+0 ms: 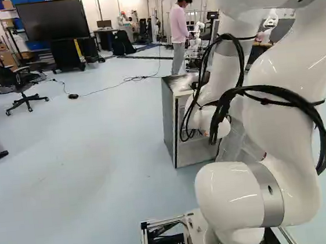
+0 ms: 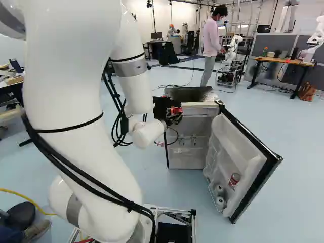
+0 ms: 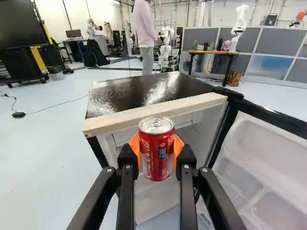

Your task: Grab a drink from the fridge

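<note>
Pale blue flooring (image 2: 298, 167) is shown around the fridge (image 2: 187, 94), which is positioned centre-right in the right base view, its door (image 2: 230, 147) swung open, while an upright red can (image 3: 156, 151) is clamped before the opening by the jaws of the gripper (image 2: 175, 113), between orange pads (image 3: 135, 145).

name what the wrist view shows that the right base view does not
Only the wrist view: the gripper plainly closed on a red can, an orange pad on each side, and a big dark screen.

Only the right base view: a red-and-white can and two pale cans low in the door, and a yellow cable.

Both: the fridge, its open door and a desk.
</note>
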Controlling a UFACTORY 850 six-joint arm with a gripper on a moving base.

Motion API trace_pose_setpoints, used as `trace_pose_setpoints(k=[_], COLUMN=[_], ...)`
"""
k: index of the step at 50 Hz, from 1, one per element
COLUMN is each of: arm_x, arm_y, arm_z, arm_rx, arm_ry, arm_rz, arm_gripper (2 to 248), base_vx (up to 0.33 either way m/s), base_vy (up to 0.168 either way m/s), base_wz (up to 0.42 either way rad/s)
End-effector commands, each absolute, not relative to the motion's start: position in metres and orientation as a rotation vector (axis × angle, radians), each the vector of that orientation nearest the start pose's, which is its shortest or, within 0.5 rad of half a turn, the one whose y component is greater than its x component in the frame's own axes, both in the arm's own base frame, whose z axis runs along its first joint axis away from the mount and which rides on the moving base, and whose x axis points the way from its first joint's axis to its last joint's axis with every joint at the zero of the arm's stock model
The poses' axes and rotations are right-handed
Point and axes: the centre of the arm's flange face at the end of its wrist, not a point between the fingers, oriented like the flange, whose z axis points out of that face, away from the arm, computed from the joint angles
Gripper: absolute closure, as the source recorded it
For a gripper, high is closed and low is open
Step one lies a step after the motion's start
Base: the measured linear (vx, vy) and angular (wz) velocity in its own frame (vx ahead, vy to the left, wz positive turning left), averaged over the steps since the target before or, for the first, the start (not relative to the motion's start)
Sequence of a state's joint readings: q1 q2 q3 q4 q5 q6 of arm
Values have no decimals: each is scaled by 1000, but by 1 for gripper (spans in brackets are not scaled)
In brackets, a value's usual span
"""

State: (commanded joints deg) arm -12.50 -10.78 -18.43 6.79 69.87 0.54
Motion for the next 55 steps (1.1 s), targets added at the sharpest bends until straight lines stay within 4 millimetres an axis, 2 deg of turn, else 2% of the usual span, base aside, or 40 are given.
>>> trace_pose_setpoints(k=[23,39,55], arm_x=[380,408,441], arm_y=[-90,-92,-94], arm_z=[346,360,360], arm_rx=[-2497,-2442,-2419], arm_ry=[446,430,416], arm_rz=[-2155,-2212,-2231], arm_gripper=[161,161,161], base_vx=[0,0,0], base_vy=[0,0,0], base_wz=[0,0,0])
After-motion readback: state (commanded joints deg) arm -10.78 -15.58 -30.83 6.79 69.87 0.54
